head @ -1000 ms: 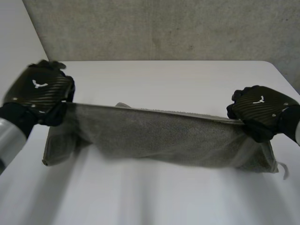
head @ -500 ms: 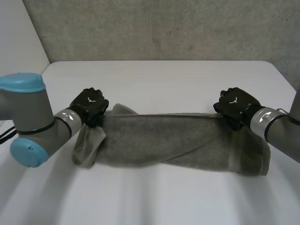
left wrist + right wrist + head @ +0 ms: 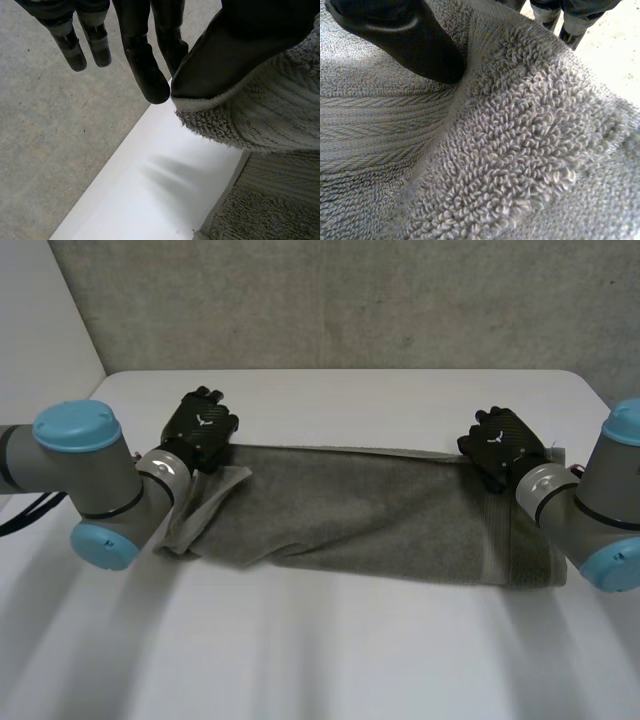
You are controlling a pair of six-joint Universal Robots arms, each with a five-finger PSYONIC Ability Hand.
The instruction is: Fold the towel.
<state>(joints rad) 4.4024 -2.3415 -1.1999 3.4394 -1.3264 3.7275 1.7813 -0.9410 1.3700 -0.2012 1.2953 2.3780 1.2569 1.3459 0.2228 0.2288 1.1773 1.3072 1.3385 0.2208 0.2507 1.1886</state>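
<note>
A grey terry towel (image 3: 370,515) lies folded in a long band across the white table (image 3: 350,405). My left hand (image 3: 200,427) is at the towel's far left corner, and my right hand (image 3: 503,447) is at its far right corner. In the left wrist view the thumb (image 3: 235,45) pinches the towel's edge (image 3: 270,125) while the other fingers (image 3: 145,70) reach out straight past it. In the right wrist view the thumb (image 3: 405,35) presses the towel's fold (image 3: 510,150) against fingers behind the cloth. The left end of the towel is bunched and slanted.
The table's far edge (image 3: 125,150) runs just beyond my left hand's fingertips, with a grey concrete surface (image 3: 45,125) past it. A concrete wall (image 3: 350,300) stands behind the table. Bare tabletop (image 3: 320,660) stretches between the towel and the near side.
Both hands have carried the towel's raised edge away towards the table's far side and down. The towel, hanging stretched a second ago, now lies doubled on the table.
</note>
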